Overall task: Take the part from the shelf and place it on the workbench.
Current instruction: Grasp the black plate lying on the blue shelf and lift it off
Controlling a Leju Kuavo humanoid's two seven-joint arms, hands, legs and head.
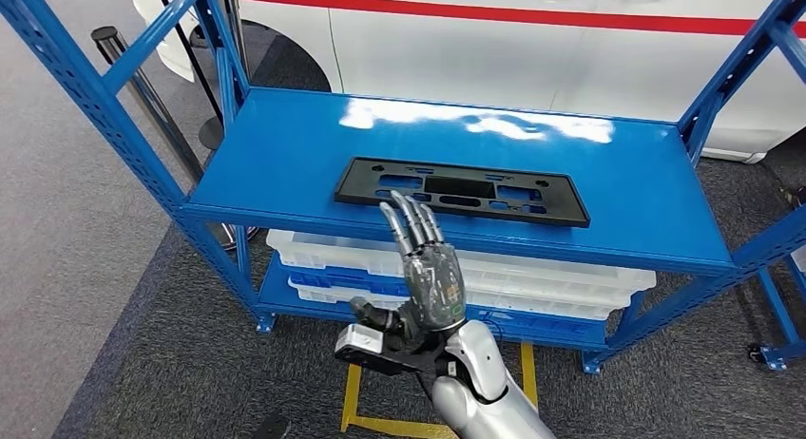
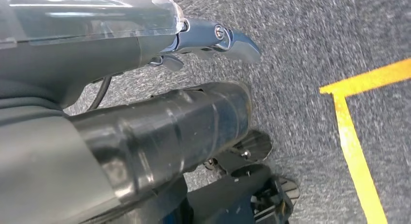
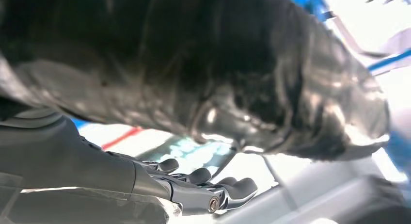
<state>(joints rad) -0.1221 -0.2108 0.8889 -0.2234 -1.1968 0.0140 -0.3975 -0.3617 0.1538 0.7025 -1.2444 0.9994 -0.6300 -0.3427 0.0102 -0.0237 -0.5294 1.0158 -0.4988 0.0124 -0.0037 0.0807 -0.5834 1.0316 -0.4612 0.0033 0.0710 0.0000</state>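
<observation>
The part (image 1: 463, 191) is a flat black rectangular frame with cut-outs, lying on the top board of the blue shelf (image 1: 285, 163) near its front edge. My right hand (image 1: 428, 268) is raised in front of the shelf with straight, spread fingers and holds nothing. Its fingertips reach up to the part's near edge at the left of its middle. In the right wrist view the same hand (image 3: 145, 180) shows blurred, with its fingers stretched out and empty. My left hand (image 2: 213, 37) hangs low over grey carpet, fingers straight, nothing in it.
White plastic trays (image 1: 532, 273) are stacked on the shelf's lower board. Blue uprights (image 1: 114, 116) stand at both ends of the shelf. A white car with a red stripe (image 1: 532, 16) is parked close behind. Yellow floor tape (image 2: 354, 146) marks the carpet by my feet.
</observation>
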